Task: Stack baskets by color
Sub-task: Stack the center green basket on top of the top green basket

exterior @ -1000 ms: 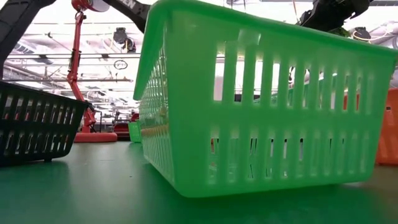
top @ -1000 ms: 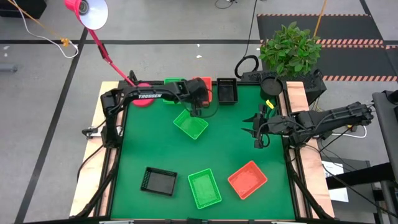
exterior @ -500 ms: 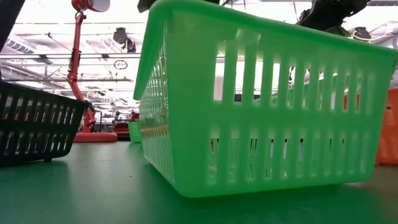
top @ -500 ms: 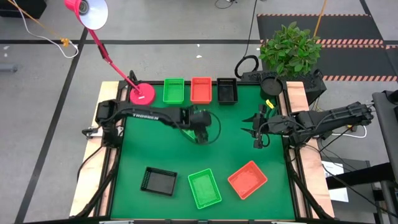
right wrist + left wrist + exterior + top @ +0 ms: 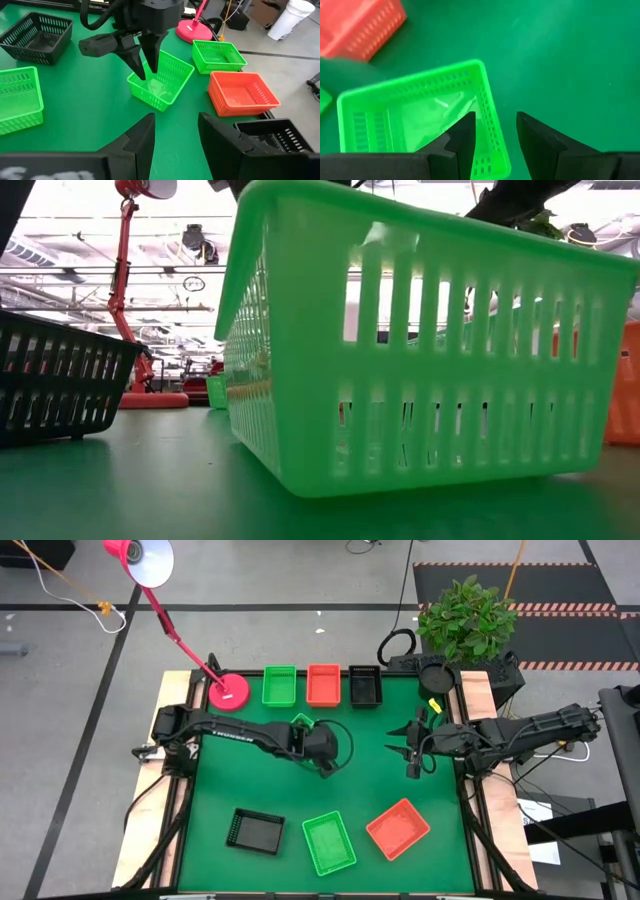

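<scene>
When looking straight down, can see baskets at seven spots on the green desk (image 5: pixel 380 780). Right in the middle, the middle green basket (image 5: pixel 170 75). Bright green, small and shallow, like a box with no lid. Has lots of little slots in its walls and floor. Sits flat on the desk, turned a bit crooked next to the tidy row at the back.

Over it, the left gripper (image 5: pixel 494 120). Open, with both fingers higher than the basket and no wall between the two. The fingers do not touch the basket.

Along the far edge of the desk, a neat row, side by side: the back green basket (image 5: pixel 279 686), the back orange-red basket (image 5: pixel 323 684) and the back black basket (image 5: pixel 365 687). All the same shape as the middle one. Just beside the green end of the row, the round pink lamp base (image 5: pixel 229 692).

Along the near edge, three more, each apart and each turned its own way: the front black basket (image 5: pixel 254 830), the front green basket (image 5: pixel 329 843) and the front orange-red basket (image 5: pixel 398 828). From desk height, can see the front green one very close, with two rows of tall slots in its wall and a rim wider than its floor.

Over the right side of the desk, the right gripper (image 5: pixel 413 752). Open too, with nothing between its fingers. Hangs off to the side of the middle green basket, not touching it.
</scene>
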{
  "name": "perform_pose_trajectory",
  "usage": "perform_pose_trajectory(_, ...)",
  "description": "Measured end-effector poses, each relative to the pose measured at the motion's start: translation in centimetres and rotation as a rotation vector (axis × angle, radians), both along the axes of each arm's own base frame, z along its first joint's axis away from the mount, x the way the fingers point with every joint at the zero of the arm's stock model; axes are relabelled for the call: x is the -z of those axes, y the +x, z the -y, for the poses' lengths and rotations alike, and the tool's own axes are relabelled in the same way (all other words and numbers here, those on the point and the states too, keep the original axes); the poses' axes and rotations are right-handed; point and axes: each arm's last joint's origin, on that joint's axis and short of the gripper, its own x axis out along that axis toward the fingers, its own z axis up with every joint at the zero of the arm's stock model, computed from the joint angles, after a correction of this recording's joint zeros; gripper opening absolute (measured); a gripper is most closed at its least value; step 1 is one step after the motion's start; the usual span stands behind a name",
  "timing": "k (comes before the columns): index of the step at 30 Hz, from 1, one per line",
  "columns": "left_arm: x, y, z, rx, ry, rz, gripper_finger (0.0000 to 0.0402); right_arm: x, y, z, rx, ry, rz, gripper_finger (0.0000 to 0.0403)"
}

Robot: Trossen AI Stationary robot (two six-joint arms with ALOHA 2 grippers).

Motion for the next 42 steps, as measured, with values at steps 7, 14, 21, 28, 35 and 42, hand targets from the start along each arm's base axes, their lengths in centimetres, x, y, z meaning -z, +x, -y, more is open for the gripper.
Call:
perform_pose_trajectory(7, 1.3, 0.4, 0.2, -0.051, -0.058, -0.010, 0.0145, 0.0, 0.0, 0.0, 0.000, 0.001, 0.000, 0.0144)
perform_pose_trajectory(14, 3.1, 0.8, 0.2, -0.067, -0.062, -0.058, 0.0145, 0.0, 0.0, 0.0, -0.001, 0.002, 0.004, 0.0144)
perform_pose_trajectory(21, 4.7, 0.9, 0.1, -0.057, -0.053, -0.133, 0.0143, -0.1, 0.0, 0.0, -0.002, 0.000, 0.007, 0.0144)
perform_pose_trajectory(28, 5.3, 0.8, 1.2, -0.018, -0.036, -0.172, 0.0051, -0.1, 0.1, 0.0, -0.004, -0.003, 0.014, 0.0144)
perform_pose_trajectory(35, 4.3, 0.5, 2.7, 0.003, -0.045, -0.141, 0.0020, -0.1, 0.1, 0.0, -0.005, -0.005, 0.012, 0.0144)
perform_pose_trajectory(42, 1.5, -0.6, 4.3, 0.105, -0.028, -0.110, 0.0008, -0.1, 0.0, 0.0, -0.005, -0.006, 0.007, 0.0144)
